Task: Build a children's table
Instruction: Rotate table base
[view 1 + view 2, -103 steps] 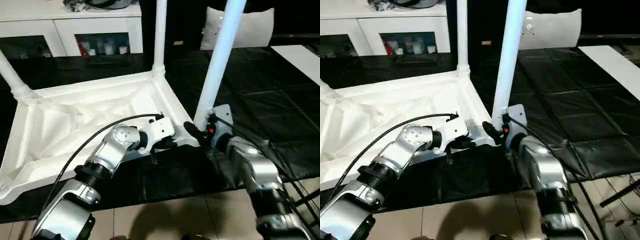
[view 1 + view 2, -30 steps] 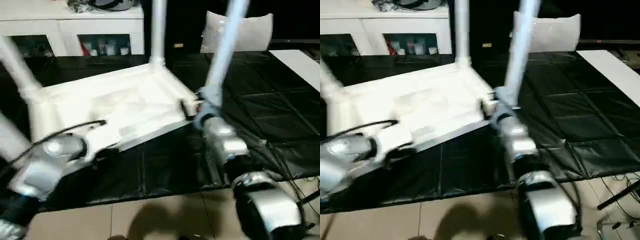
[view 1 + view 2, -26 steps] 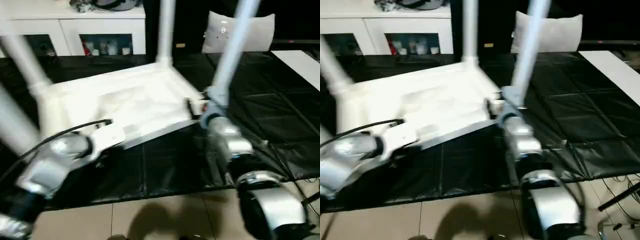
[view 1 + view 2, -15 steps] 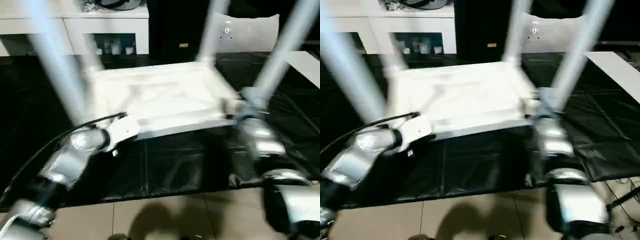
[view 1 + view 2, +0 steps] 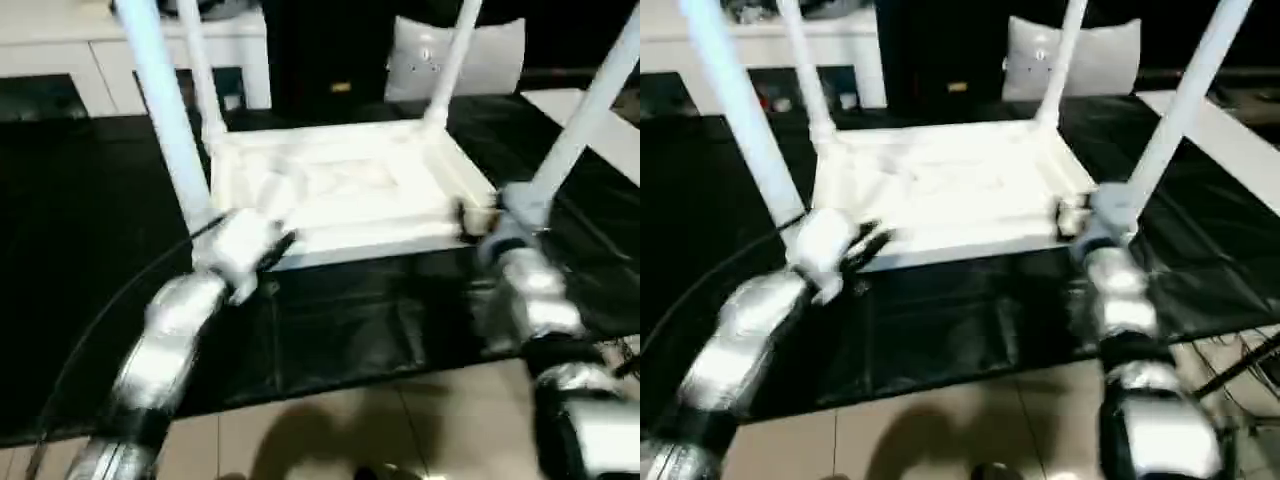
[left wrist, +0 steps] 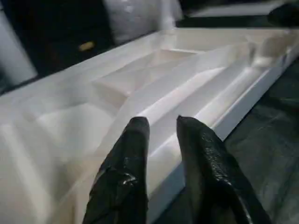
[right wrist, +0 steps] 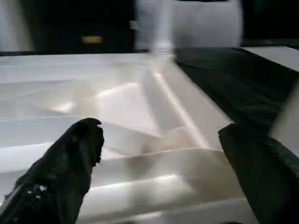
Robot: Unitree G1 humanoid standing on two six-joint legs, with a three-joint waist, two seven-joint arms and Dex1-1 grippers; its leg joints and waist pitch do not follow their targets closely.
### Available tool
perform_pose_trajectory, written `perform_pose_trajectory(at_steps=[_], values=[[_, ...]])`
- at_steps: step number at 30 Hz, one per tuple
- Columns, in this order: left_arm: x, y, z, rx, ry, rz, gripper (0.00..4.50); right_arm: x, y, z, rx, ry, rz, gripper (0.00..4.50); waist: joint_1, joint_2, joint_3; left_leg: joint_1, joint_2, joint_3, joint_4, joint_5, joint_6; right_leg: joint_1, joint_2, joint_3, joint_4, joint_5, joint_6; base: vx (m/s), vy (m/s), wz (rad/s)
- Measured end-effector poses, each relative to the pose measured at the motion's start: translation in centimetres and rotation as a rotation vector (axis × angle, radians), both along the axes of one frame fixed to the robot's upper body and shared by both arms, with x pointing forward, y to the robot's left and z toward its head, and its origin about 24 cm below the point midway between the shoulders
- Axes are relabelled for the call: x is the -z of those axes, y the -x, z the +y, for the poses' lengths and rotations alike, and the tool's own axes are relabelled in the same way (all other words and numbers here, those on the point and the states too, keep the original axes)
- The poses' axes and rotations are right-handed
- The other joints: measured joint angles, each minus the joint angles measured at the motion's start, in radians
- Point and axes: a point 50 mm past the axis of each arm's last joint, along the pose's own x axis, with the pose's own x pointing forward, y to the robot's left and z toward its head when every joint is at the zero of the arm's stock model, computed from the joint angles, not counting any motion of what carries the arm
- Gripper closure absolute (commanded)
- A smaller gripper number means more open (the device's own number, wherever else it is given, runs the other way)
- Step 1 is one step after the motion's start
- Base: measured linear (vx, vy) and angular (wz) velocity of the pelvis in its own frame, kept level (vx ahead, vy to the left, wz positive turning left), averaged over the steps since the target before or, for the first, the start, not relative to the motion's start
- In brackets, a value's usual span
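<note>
Tabletop [image 5: 345,190] has swung round since 1 second ago; now lies square-on, upside down on black mat [image 5: 330,330], 4 legs [image 5: 160,100] up. Left gripper [image 6: 161,135] narrowly parted, straddling near rim. Right gripper [image 7: 161,154] wide open at near right corner, holding nothing. You: lift both ends evenly when flipping.
</note>
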Motion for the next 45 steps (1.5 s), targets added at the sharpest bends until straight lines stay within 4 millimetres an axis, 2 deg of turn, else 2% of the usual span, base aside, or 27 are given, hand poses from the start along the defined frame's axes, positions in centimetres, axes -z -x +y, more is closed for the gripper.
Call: perform_pose_trajectory(at_steps=[4, 6, 9, 11, 14, 16, 19, 21, 25, 30, 31, 34, 39, 45], values=[[0.7, 2.4, 1.4, -0.032, 0.045, 0.006, 2.66, 0.5, 0.9, 1.9, -0.117, -0.013, -0.007, 0.0, 0.007, -0.001, 0.0, 0.0, -0.001, -0.001, 0.0, 0.0, 0.0, 0.0, -0.002, 0.0, -0.003, 0.0, 0.001, 0.0, 0.0, 0.0], [1.0, 3.7, 2.1, -0.064, 0.069, 0.002, 2.6, 0.8, 1.6, 2.9, -0.176, -0.008, -0.005, 0.0, 0.009, -0.001, 0.0, 0.0, -0.002, 0.0, 0.0, -0.001, 0.001, 0.001, -0.003, 0.0, -0.005, 0.0, 0.001, 0.0, 0.0, 0.0], [1.5, 5.5, 2.5, -0.095, 0.11, 0.013, 2.3, 1.2, 2.5, 3.4, -0.22, -0.004, 0.006, 0.0, 0.009, -0.002, 0.0, 0.001, -0.002, -0.001, 0.0, -0.002, 0.002, 0.003, -0.003, 0.0, -0.008, 0.0, 0.001, 0.0, 0.0, 0.0], [1.7, 6.0, 2.5, -0.111, 0.13, 0.014, 2.07, 1.3, 3.0, 3.6, -0.243, -0.006, 0.015, 0.0, 0.007, -0.002, 0.0, 0.001, -0.002, -0.001, 0.0, -0.002, 0.002, 0.004, -0.002, 0.0, -0.009, 0.0, 0.001, 0.0, 0.0, 0.0], [1.7, 6.1, 2.7, -0.142, 0.147, 0.01, 1.94, 1.4, 3.7, 4.0, -0.296, -0.003, 0.02, 0.0, 0.004, -0.002, 0.0, 0.001, -0.002, -0.001, 0.0, -0.002, 0.002, 0.005, -0.002, 0.0, -0.01, 0.0, 0.001, 0.0, 0.0, 0.0], [1.7, 6.1, 3.7, -0.186, 0.138, 0.0, 1.62, 1.7, 4.3, 4.1, -0.342, 0.004, 0.041, 0.0, 0.002, -0.005, -0.001, 0.001, -0.001, -0.001, 0.0, -0.002, 0.002, 0.006, -0.002, 0.0, -0.01, 0.0, 0.001, 0.0, 0.0, 0.0], [1.8, 5.4, 5.7, -0.248, 0.091, 0.003, 1.53, 2.2, 4.8, 4.0, -0.35, 0.011, 0.075, 0.0, 0.001, -0.007, -0.001, 0.001, -0.001, -0.002, 0.0, -0.002, 0.002, 0.005, -0.001, -0.001, -0.01, 0.0, 0.002, 0.0, 0.0, 0.0], [1.1, 4.3, 6.7, -0.264, 0.077, -0.016, 1.18, 2.6, 4.8, 3.7, -0.313, 0.029, 0.114, 0.0, 0.001, -0.009, -0.001, 0.001, -0.001, -0.003, 0.0, -0.001, 0.002, 0.005, -0.001, -0.001, -0.011, 0.0, 0.002, 0.0, 0.0, 0.0], [-0.6, 2.0, 7.1, -0.234, 0.057, -0.05, 0.95, 3.4, 4.7, 3.5, -0.262, 0.026, 0.234, 0.0, 0.005, -0.016, -0.005, 0.002, -0.002, -0.003, 0.0, -0.001, 0.002, 0.006, -0.002, 0.001, -0.011, 0.0, 0.002, 0.0, 0.0, 0.0], [-1.3, -0.6, 6.2, -0.155, 0.093, -0.027, 0.61, 3.7, 4.6, 3.1, -0.217, 0.021, 0.271, 0.0, 0.009, -0.017, -0.006, 0.001, -0.003, -0.001, -0.001, -0.002, 0.003, 0.005, -0.002, 0.003, -0.011, 0.001, 0.002, 0.0, 0.0, 0.0], [-1.6, -1.0, 6.0, -0.141, 0.096, -0.034, 0.42, 3.6, 4.5, 2.9, -0.207, 0.019, 0.273, 0.0, 0.008, -0.017, -0.006, 0.001, -0.002, -0.001, -0.001, -0.002, 0.003, 0.005, -0.002, 0.003, -0.01, 0.001, 0.002, 0.0, 0.0, 0.0], [-2.3, -2.2, 5.3, -0.069, 0.116, -0.029, 0.42, 3.7, 4.3, 2.4, -0.163, 0.011, 0.3, 0.0, 0.007, -0.017, -0.006, 0.002, -0.002, -0.001, -0.001, -0.002, 0.003, 0.005, -0.002, 0.003, -0.01, 0.001, 0.001, 0.0, 0.0, 0.0], [-2.3, -3.0, 4.5, 0.045, 0.166, 0.027, 0.42, 3.7, 3.3, 1.5, -0.117, 0.003, 0.33, 0.0, 0.005, -0.018, -0.006, 0.003, -0.003, 0.001, -0.001, -0.002, 0.003, 0.005, -0.002, 0.007, -0.008, 0.001, 0.001, 0.0, 0.0, 0.0], [-1.9, -2.7, 3.8, 0.207, 0.204, 0.119, 0.42, 4.2, 2.6, 0.9, -0.113, 0.006, 0.36, 0.0, 0.012, -0.018, -0.007, 0.004, -0.003, 0.002, -0.001, -0.002, 0.003, 0.004, -0.002, 0.007, -0.008, 0.001, 0.001, 0.0, 0.0, 0.0]])
